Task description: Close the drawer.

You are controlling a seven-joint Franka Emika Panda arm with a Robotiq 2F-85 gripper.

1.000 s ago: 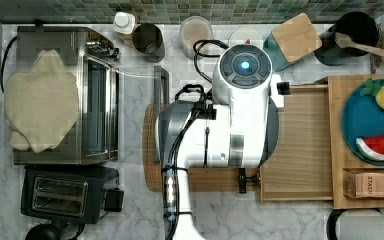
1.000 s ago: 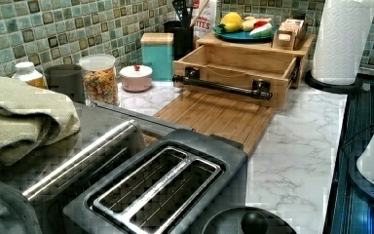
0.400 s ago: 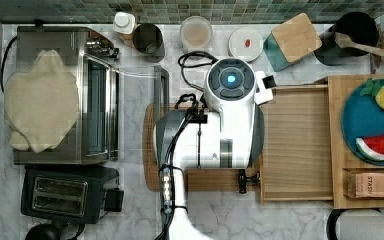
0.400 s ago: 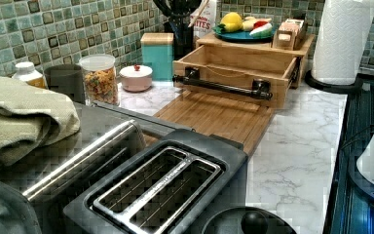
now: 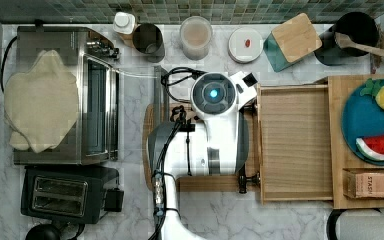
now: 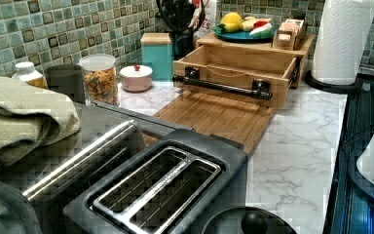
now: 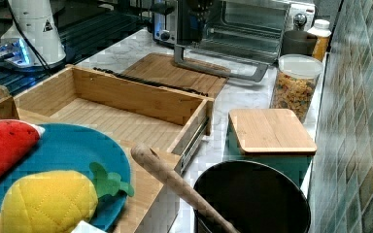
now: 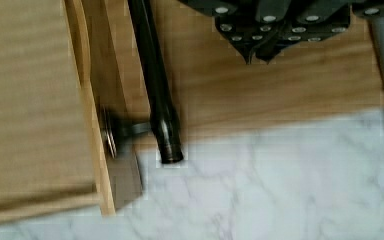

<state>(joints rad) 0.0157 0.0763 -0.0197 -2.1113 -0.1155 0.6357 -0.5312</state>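
You've got the drawer pulled out — gripper over the cutting board beside its handle, fingers together, gripping nothing.

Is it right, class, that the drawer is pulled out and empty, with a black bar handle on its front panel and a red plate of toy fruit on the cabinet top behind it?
Not quite. The plate is blue, not red, as the top view shows. The rest holds: the drawer is pulled out and empty, its black bar handle runs across the front panel, and the toy fruit sits on that plate on the cabinet top.
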